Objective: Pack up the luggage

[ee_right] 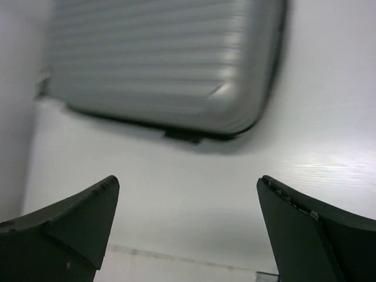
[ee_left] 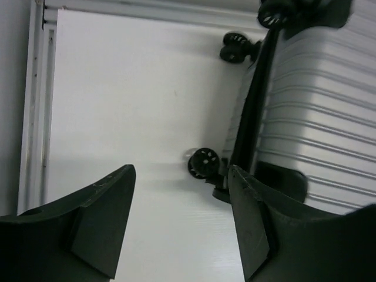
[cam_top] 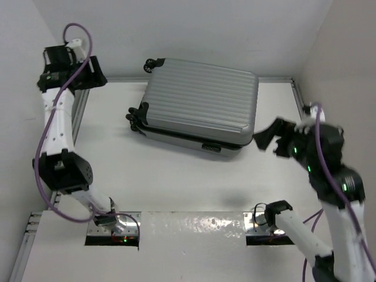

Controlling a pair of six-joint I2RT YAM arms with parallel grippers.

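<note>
The luggage [cam_top: 200, 108] is a silver-grey ribbed hard-shell suitcase lying flat and shut on the white table, its black wheels [cam_top: 138, 117] pointing left. My left gripper [cam_top: 97, 76] hangs high at the far left, apart from the case, open and empty. In the left wrist view its open gripper [ee_left: 181, 170] has bare table between the fingers, with the luggage [ee_left: 329, 117] and a wheel [ee_left: 203, 163] to the right. My right gripper [cam_top: 271, 141] stands open just right of the case's near corner. In the right wrist view that gripper [ee_right: 188, 179] is wide open and empty, with the luggage [ee_right: 164, 59] ahead of it.
A metal rail [cam_top: 294, 88] edges the table at the back and sides. White walls close in on the left, back and right. Two arm base plates [cam_top: 111, 229] sit at the near edge. Purple cables [cam_top: 41, 147] loop along both arms.
</note>
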